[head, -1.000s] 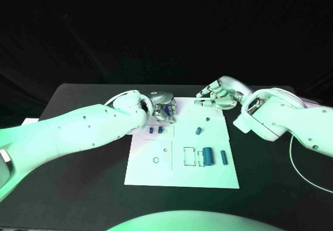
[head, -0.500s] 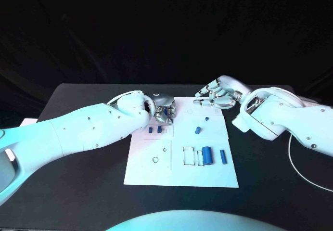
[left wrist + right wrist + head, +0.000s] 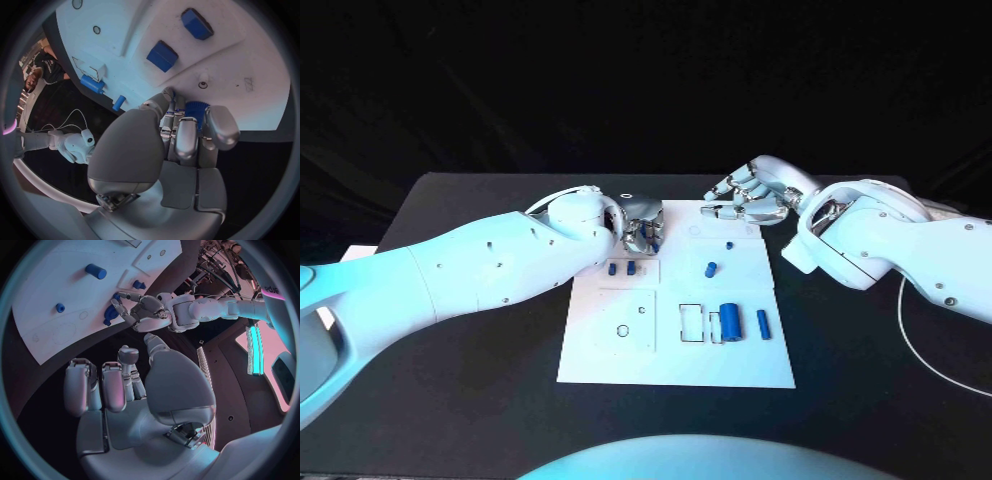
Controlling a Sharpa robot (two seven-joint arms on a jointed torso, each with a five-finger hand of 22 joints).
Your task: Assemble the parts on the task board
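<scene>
Left hand (image 3: 181, 145) curls its fingers around what looks like a ridged blue part (image 3: 195, 111) at the task board's (image 3: 733, 365) far edge; right hand (image 3: 744, 197), fingers curled, holds nothing.

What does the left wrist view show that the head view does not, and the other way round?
Left wrist view alone: a blue ridged part among the left hand's fingers, close over the board's edge.

Head view alone: the whole task board and the right hand at the far edge.

Both: the left hand, the two blue blocks, the large blue cylinder and slim part, and the white board.
</scene>
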